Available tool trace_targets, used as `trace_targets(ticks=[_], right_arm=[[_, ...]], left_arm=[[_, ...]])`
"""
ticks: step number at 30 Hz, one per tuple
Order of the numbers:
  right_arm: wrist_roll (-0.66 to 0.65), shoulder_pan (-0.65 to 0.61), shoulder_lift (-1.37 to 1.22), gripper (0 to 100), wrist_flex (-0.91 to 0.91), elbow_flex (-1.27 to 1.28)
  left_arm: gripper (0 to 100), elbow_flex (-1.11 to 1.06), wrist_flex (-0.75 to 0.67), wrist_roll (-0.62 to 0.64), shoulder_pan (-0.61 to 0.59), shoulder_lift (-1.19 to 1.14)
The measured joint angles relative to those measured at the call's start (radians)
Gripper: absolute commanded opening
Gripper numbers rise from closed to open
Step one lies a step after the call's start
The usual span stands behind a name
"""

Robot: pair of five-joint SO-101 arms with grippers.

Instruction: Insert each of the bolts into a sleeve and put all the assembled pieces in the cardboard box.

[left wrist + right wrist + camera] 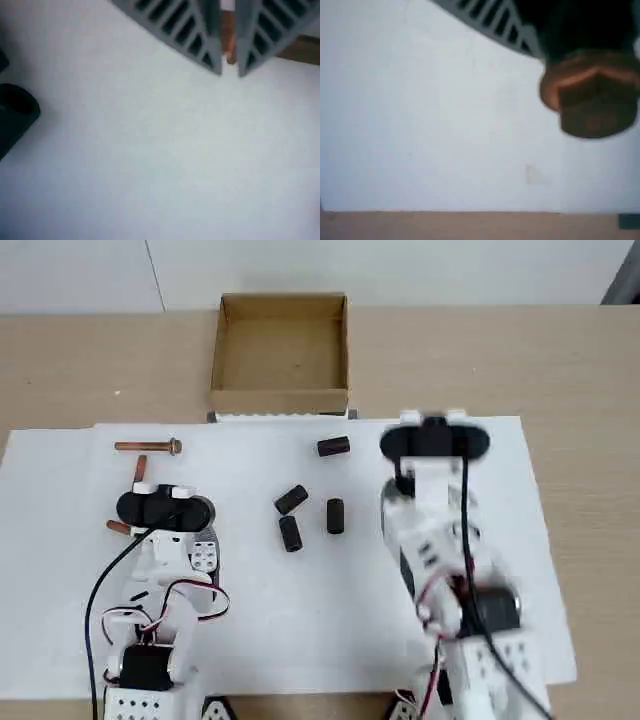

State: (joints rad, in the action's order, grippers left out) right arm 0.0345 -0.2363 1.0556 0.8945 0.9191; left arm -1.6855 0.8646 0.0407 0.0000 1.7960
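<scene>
While white paper (pixel 300 620) covers wood table (pixel 580 360), L claw (pixel 230 67) hovers above bolt (pixel 228 35), R claw (pixel 535 35) holds sleeved bolt (pixel 592 95).

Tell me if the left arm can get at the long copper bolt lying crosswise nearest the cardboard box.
Probably yes, but not yet: the long copper bolt lies unobstructed just beyond the left end effector, which looks nearly shut and empty above another copper bolt.

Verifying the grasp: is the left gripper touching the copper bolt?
Not touching. Left wrist view shows the copper bolt lying beyond the left gripper's fingers, nothing between the fingertips.
</scene>
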Motion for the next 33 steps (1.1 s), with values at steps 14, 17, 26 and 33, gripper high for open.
trace_targets(ticks=[14,17,26,33], right_arm=[[-0.181,-0.002,-0.974,0.3,-0.219,-0.692],[-0.279,-0.012,-1.131,0.3,-0.236,-0.850],[-0.526,-0.092,-1.473,0.6,-0.313,-1.227],[-0.640,-0.137,-1.616,1.8,-0.404,-1.333]], left_arm=[[1,0.000,0.000,0.000,0.000,0.000],[1,0.000,0.000,0.000,0.000,0.000],[1,0.000,0.000,0.000,0.000,0.000],[1,0.000,0.000,0.000,0.000,0.000]])
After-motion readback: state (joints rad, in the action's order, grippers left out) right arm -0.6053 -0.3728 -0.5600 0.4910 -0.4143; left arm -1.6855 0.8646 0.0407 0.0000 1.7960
